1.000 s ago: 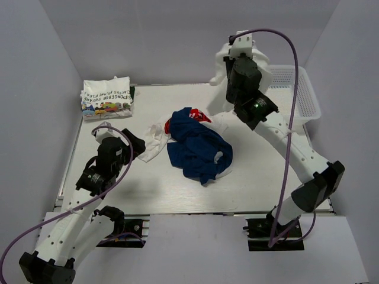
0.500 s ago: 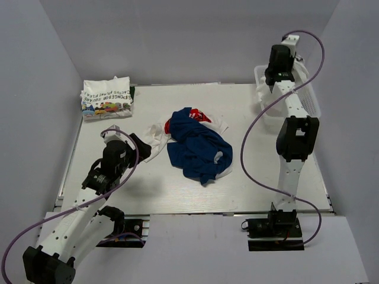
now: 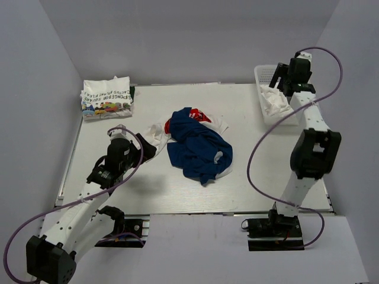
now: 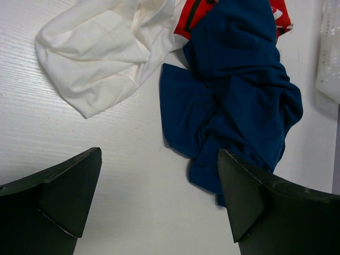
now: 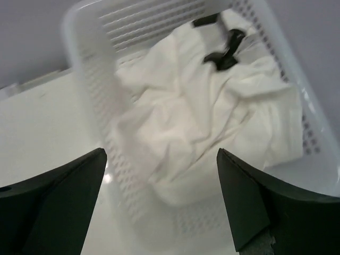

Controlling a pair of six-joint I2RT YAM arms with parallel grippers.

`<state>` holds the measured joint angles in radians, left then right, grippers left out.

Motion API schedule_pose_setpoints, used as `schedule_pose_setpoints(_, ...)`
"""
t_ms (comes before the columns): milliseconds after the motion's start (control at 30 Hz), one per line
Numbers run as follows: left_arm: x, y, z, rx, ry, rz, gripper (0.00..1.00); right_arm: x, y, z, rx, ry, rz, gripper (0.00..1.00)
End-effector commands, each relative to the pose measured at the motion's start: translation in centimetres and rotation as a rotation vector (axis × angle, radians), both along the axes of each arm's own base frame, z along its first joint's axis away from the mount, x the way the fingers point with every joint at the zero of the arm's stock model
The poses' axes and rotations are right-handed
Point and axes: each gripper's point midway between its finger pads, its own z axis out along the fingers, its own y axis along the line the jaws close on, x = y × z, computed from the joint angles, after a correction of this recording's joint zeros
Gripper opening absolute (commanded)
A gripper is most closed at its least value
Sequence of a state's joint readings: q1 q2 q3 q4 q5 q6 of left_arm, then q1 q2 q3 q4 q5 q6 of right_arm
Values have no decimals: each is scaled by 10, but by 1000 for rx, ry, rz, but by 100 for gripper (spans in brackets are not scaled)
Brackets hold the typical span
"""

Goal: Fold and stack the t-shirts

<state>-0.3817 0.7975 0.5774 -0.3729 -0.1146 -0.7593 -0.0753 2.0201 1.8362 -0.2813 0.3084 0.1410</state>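
Note:
A crumpled blue t-shirt [image 3: 198,151] lies mid-table, partly over a white t-shirt [image 3: 159,133] with a red print [image 3: 200,116]. A folded white t-shirt with cartoon print and dark lettering [image 3: 106,97] sits at the back left. My left gripper [image 3: 145,148] is open and low, just left of the white shirt's edge. The left wrist view has the white shirt [image 4: 101,58] and blue shirt [image 4: 239,95] ahead of the open left gripper [image 4: 159,196]. My right gripper [image 3: 278,78] hangs open above a white garment [image 5: 202,117] with black marks, holding nothing.
The white garment lies in a white perforated basket [image 3: 258,76] at the table's back right corner; its rim [image 5: 90,64] fills the right wrist view. Grey walls enclose the table on three sides. Purple cables loop from both arms.
The right arm swung down to the back right, opened its jaws and let the white garment drop into the basket. The left gripper edged towards the white shirt.

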Motion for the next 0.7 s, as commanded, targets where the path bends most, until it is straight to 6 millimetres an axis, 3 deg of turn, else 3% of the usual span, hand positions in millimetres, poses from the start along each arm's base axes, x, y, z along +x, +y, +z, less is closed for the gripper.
schedule_pose_setpoints(0, 3, -11, 18, -33, -43, -47, 100, -50, 80, 75, 214, -183, 212, 90)
schedule_pose_setpoints(33, 1, -11, 17, -38, -43, -55, 100, -73, 88, 73, 245, -184, 220, 90)
schedule_pose_setpoints(67, 0, -11, 17, -42, -53, -56, 100, -91, 89, 84, 247, -198, 200, 90)
schedule_pose_setpoints(100, 0, -11, 14, -35, -56, -60, 100, -107, 111, 64, 258, -138, 217, 90)
schedule_pose_setpoints(133, -1, -11, 18, -40, -72, -60, 100, -128, 113, 67, 293, -142, 184, 90)
schedule_pose_setpoints(167, -2, -11, 22, -55, -84, -55, 100, -139, 120, 57, 308, -111, 184, 90)
schedule_pose_setpoints(200, -1, -13, 22, -63, -90, -66, 100, -160, 125, 12, 337, -16, 168, 90)
schedule_pose_setpoints(267, -6, -18, 26, -80, -108, -103, 100, -182, 143, 24, 384, -63, 202, 90)
schedule_pose_setpoints(300, -6, -18, 26, -72, -111, -108, 100, -199, 147, -9, 392, 11, 199, 90)
schedule_pose_setpoints(367, -9, -15, 18, -56, -79, -99, 100, -223, 165, -4, 418, 9, 237, 90)
schedule_pose_setpoints(400, -12, -13, 13, -49, -57, -99, 100, -239, 170, -19, 420, 44, 254, 90)
schedule_pose_setpoints(433, -11, -12, 13, -51, -57, -85, 100, -254, 189, -27, 418, 97, 303, 90)
schedule_pose_setpoints(467, -11, -12, 13, -51, -57, -85, 100, -268, 193, -30, 414, 127, 301, 90)
schedule_pose_setpoints(500, -11, -12, 11, -59, -54, -80, 100, -274, 196, -34, 404, 145, 302, 90)
schedule_pose_setpoints(533, -11, -14, 13, -66, -61, -88, 100, -292, 222, -40, 393, 188, 380, 90)
schedule_pose_setpoints(567, -10, -14, 10, -63, -51, -88, 100, -296, 227, -40, 380, 193, 389, 90)
schedule_pose_setpoints(600, -11, -11, 7, -51, -40, -75, 100, -305, 246, -44, 374, 218, 435, 90)
schedule_pose_setpoints(633, -13, -8, 0, -32, -11, -61, 100, -299, 252, -34, 358, 188, 427, 90)
schedule_pose_setpoints(667, -12, -6, 3, -34, -10, -47, 100, -306, 279, -38, 336, 204, 504, 90)
